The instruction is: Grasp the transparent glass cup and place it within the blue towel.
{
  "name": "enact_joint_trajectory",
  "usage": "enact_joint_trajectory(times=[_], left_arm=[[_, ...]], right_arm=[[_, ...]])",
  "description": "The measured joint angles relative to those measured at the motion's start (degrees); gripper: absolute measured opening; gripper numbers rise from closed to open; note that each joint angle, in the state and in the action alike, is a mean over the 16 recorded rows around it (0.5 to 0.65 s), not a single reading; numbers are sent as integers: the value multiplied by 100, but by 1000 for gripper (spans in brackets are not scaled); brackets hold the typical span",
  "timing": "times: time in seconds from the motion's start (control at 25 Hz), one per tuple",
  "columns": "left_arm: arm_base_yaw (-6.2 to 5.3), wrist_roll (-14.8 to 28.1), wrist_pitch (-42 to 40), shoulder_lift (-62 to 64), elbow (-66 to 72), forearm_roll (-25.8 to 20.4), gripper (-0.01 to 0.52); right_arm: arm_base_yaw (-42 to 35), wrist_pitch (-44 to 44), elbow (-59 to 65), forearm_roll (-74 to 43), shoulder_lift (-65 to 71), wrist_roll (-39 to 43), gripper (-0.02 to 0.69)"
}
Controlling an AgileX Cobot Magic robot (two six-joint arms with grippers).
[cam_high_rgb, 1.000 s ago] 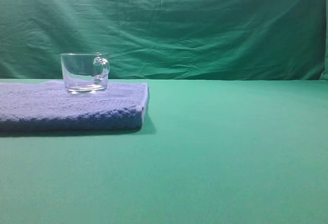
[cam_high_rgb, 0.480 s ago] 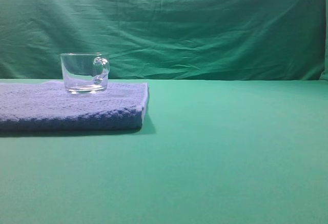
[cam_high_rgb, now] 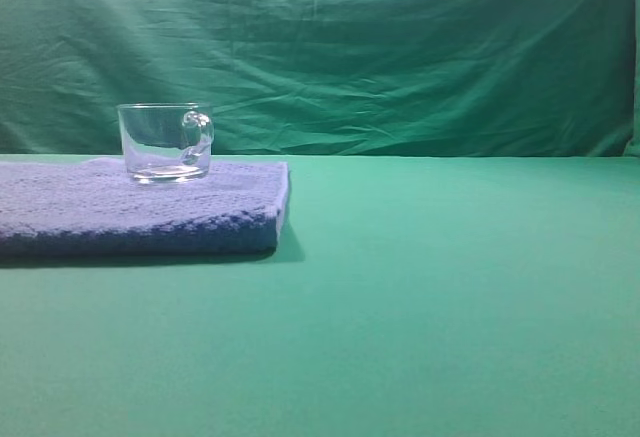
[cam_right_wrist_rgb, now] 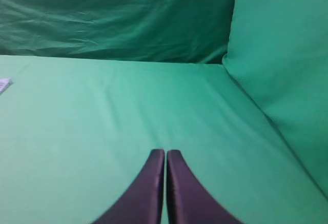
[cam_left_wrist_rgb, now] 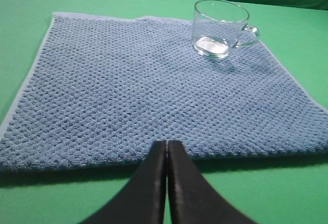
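The transparent glass cup (cam_high_rgb: 166, 142) stands upright on the blue towel (cam_high_rgb: 140, 207), near the towel's back edge, handle to the right. In the left wrist view the cup (cam_left_wrist_rgb: 220, 28) sits at the towel's (cam_left_wrist_rgb: 138, 90) far right corner. My left gripper (cam_left_wrist_rgb: 167, 143) is shut and empty, its tips at the towel's near edge, well back from the cup. My right gripper (cam_right_wrist_rgb: 165, 152) is shut with nothing in it, over bare green cloth. Neither gripper shows in the exterior high view.
A green cloth covers the table (cam_high_rgb: 450, 287) and hangs as a backdrop (cam_high_rgb: 400, 47). In the right wrist view a green cloth wall (cam_right_wrist_rgb: 282, 55) rises on the right, and a pale corner of something (cam_right_wrist_rgb: 4, 84) shows at the left edge.
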Motion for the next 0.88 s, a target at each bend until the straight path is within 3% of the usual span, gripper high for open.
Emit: enact_joint_trajectory(times=[0.88], left_arm=[[0,0,0,0,0,0,0]], right_arm=[[-1,14,114,4,0,2,0]])
